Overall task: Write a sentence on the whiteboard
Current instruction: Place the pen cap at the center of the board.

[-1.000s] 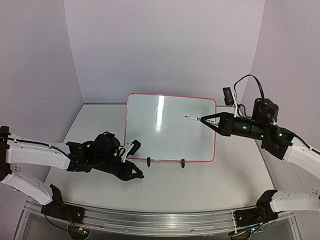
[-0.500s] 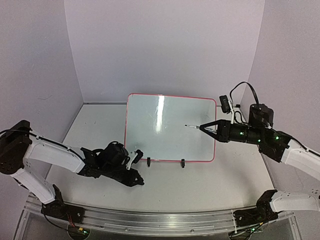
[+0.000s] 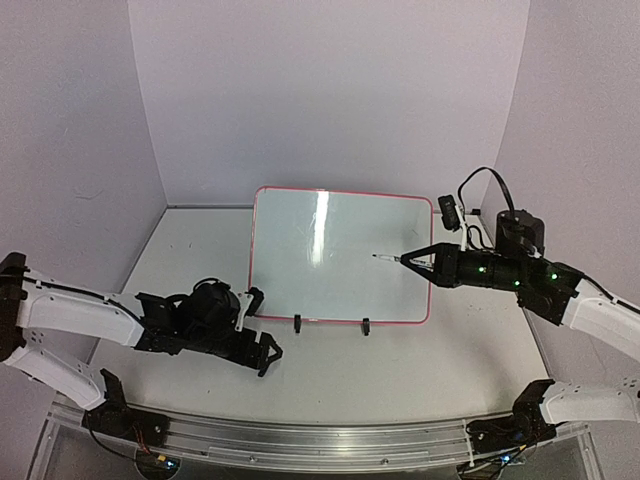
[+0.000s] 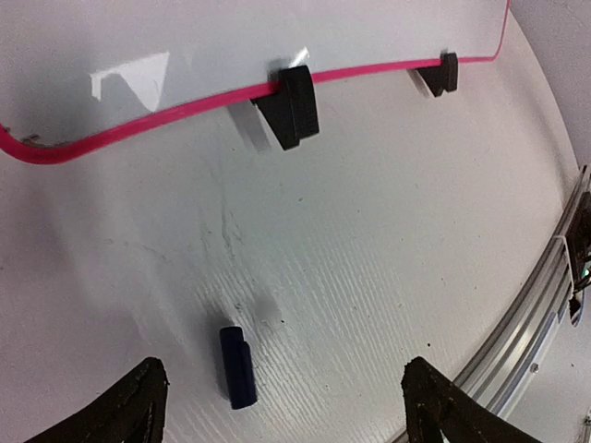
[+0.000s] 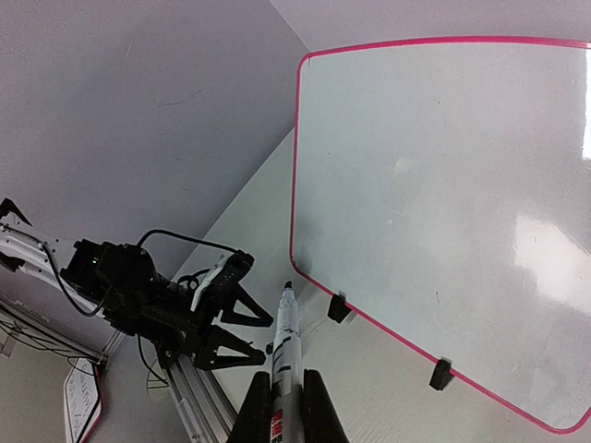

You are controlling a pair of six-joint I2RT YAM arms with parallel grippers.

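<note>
Although the marker is uncapped and gripped, no ink shows on the whiteboard [image 3: 330, 250] in any view, so the writing itself looks entirely undone. The board stands toward the back edge of the desk [image 3: 420, 360], roughly midway between its left and right edges, leaning back on two black clip feet [image 4: 291, 103] along its lower pink rim. Its face is blank apart from glare.

The right end effector [image 3: 408, 260] comes in from the right edge of the desk and pinches the marker [image 3: 385, 257] between its fingers, with the tip pointing left over the right part of the board. Whether the tip touches the surface I cannot tell; the top view suggests it hovers close above.

The left end effector [image 4: 283, 369] sits low over the desk, in front of the board's near left corner, with its fingers spread wide and holding nothing. A small blue cap [image 4: 238, 366], most likely the marker's, lies on the desk between those fingers and touches neither.

By my reading, preparation is finished: pen in hand, cap off, board in place. What is left is setting the tip down and forming every word of the sentence.
</note>
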